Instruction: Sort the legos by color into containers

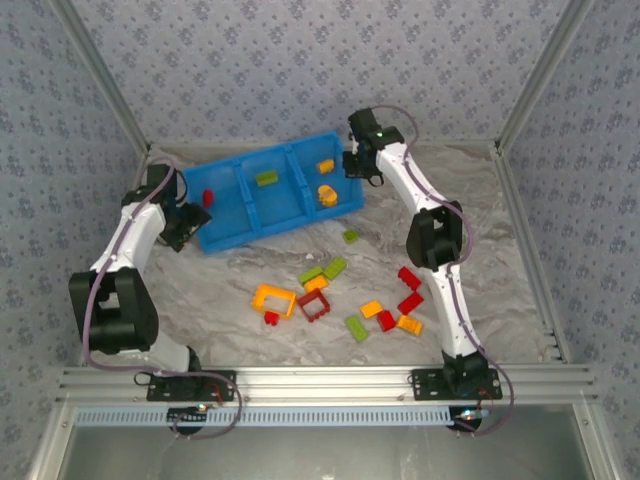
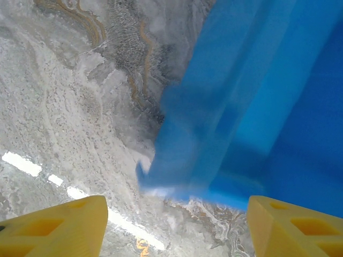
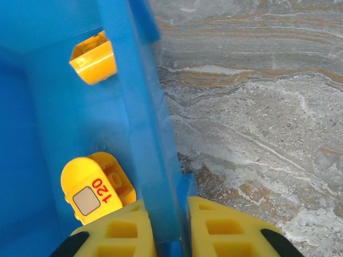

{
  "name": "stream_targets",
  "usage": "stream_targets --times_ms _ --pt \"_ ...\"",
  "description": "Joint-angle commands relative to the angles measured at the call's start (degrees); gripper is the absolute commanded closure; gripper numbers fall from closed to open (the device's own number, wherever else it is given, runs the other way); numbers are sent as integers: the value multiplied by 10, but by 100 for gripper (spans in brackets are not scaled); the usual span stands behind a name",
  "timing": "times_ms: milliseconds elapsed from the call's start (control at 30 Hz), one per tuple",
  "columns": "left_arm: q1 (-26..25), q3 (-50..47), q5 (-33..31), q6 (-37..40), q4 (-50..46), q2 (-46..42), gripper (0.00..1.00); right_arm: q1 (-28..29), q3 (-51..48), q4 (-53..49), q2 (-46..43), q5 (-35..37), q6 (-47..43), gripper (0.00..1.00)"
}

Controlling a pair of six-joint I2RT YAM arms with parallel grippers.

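A grey, marble-patterned table [image 1: 500, 250] carries everything, closed in by patterned walls [image 1: 300, 60] and an aluminium frame [image 1: 320, 382] along the near edge. Toward the back lies the blue bin [image 1: 262, 230], skewed, with its right end farther away.

The right arm [image 1: 430, 235] reaches over to that right end. In the right wrist view, the right gripper [image 3: 167, 233] straddles the bin's end wall [image 3: 142, 123], one yellow finger [image 3: 115, 235] inside and the other outside, both pressed against the plastic. The left arm [image 1: 125, 260] bends toward the bin's left end. There the left gripper [image 2: 174, 230] has its fingers [image 2: 53, 225] spread wide, with nothing between them and the bin's blurred corner just ahead.

The left compartment [image 1: 225, 215] holds a red brick [image 1: 208, 197]. The middle compartment [image 1: 270, 205] holds a green brick [image 1: 266, 178]. The right compartment [image 1: 340, 180] holds an orange-yellow brick [image 1: 325, 166] and a rounded one marked "120" [image 3: 94, 187], which sits just beside the inner finger.

The loose legos [image 1: 356, 328] lie scattered on the table between the arms, in red, green and orange. Among them are an orange frame [image 1: 274, 298] and a red frame [image 1: 314, 305].
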Motion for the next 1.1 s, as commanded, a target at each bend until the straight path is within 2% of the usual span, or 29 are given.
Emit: stream_targets --times_ms 0,233,500,733,900,1067 --pt "4 26 15 18 -1 12 31 -10 -39 -21 -23 65 15 90" --pt "4 41 24 16 -2 25 32 -16 -240 66 -147 79 -41 100" --pt "-28 92 10 9 -40 -1 32 -25 -432 102 -279 87 -62 100" --pt "-63 72 19 6 -35 -5 32 -47 -582 130 -381 78 -28 100" --pt "-87 57 19 -4 -26 -14 32 -70 -657 146 -441 78 6 100" --pt "-112 54 16 -8 -28 -17 32 -93 -678 159 -458 86 17 100"
